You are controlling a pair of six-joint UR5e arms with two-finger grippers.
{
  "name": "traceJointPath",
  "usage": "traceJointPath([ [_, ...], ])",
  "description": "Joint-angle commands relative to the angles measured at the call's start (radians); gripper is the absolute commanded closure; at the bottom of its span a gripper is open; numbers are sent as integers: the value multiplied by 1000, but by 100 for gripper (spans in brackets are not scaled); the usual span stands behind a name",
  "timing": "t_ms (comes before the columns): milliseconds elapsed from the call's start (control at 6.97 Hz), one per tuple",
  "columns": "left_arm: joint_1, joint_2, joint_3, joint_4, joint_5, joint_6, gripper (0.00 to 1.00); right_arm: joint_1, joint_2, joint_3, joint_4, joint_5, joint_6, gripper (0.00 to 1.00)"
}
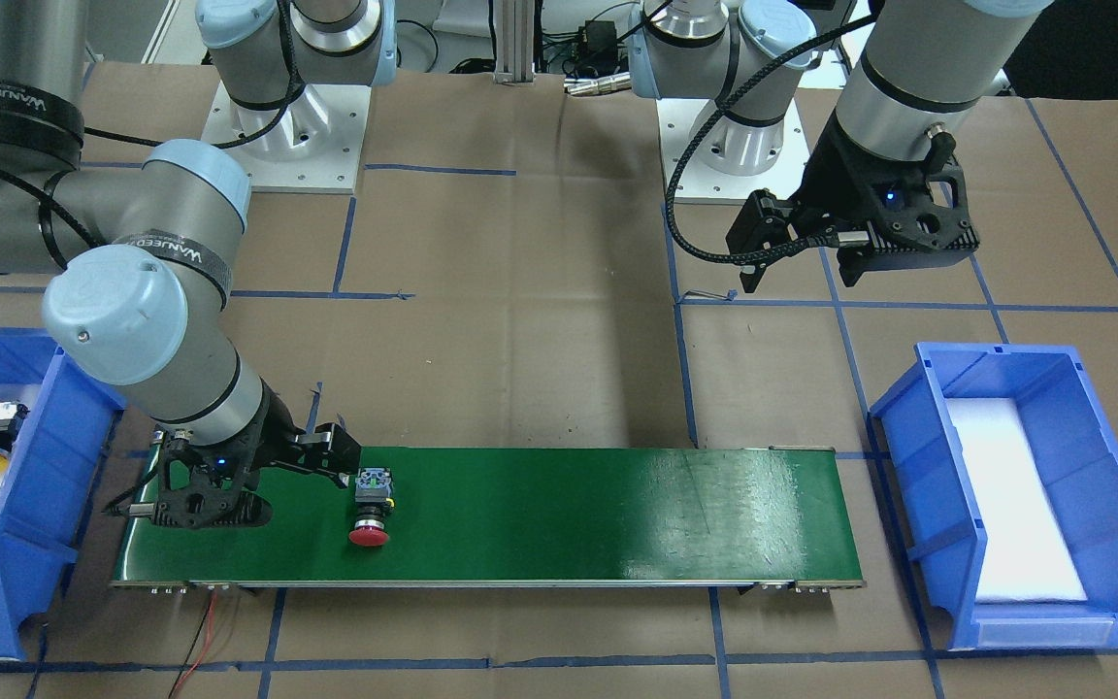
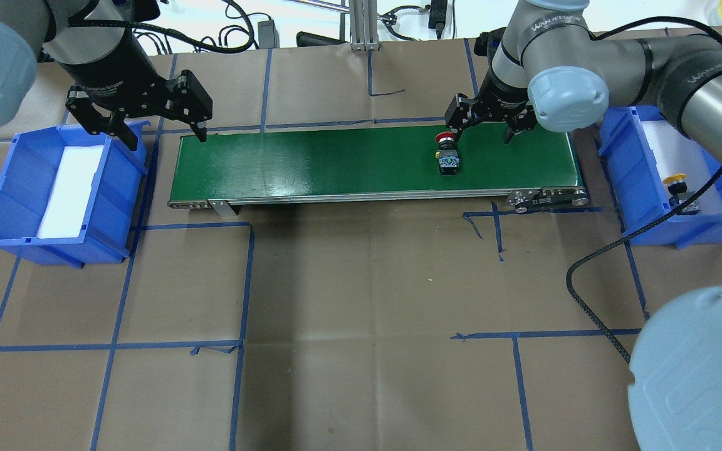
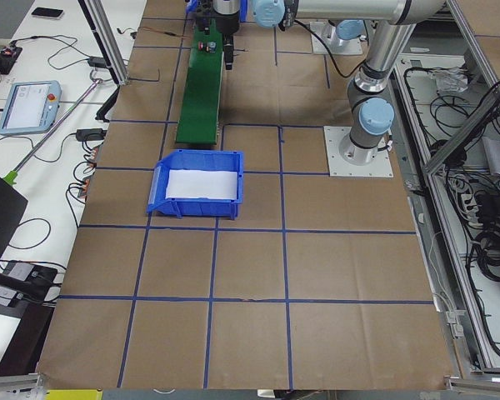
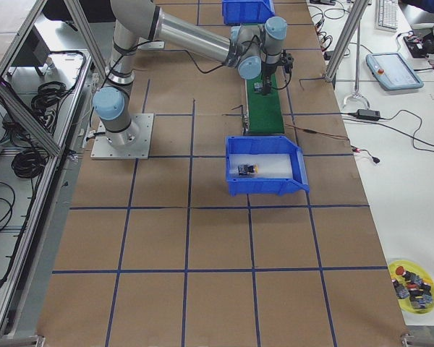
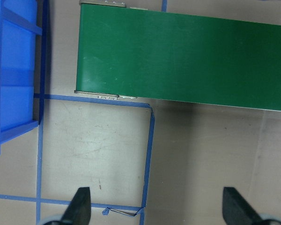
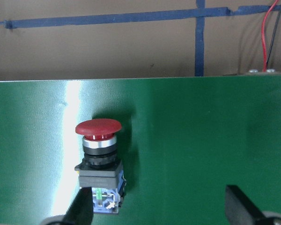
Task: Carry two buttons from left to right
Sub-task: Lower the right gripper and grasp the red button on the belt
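- Lying sideways on the green belt (image 2: 336, 163): red button (image 2: 447, 153), near the right end.
- Right gripper (image 2: 485, 130) above it, spread wide.
- Yellow button (image 2: 676, 183) in the right blue bin (image 2: 615, 150).
- Left gripper (image 2: 165, 134) wide, empty.

- Lighting: bright and diffuse, from overhead; exposure is even in all views.
- Glare: a pale vertical streak on the green belt (image 6: 201, 140) runs ahead of the right gripper's (image 6: 158, 199) fingertip nearest the red button (image 6: 98, 127). In the front view a broad sheen covers the belt end nearest the left gripper (image 1: 802, 272).
- Shadow: soft-edged, falling from the button toward the gap between the right gripper's fingers.
- Focus: the fingertips (image 5: 82, 206) in both wrist views are blurred; belt and button are sharp.
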Motion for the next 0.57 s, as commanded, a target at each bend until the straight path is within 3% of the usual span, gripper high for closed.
traceJointPath([
  [0, 0, 0, 1, 0, 0, 0, 0, 0, 13, -4, 0, 0, 3, 1],
  [430, 0, -2, 3, -2, 0, 0, 0, 0, 45, -6, -3, 0, 18, 1],
])
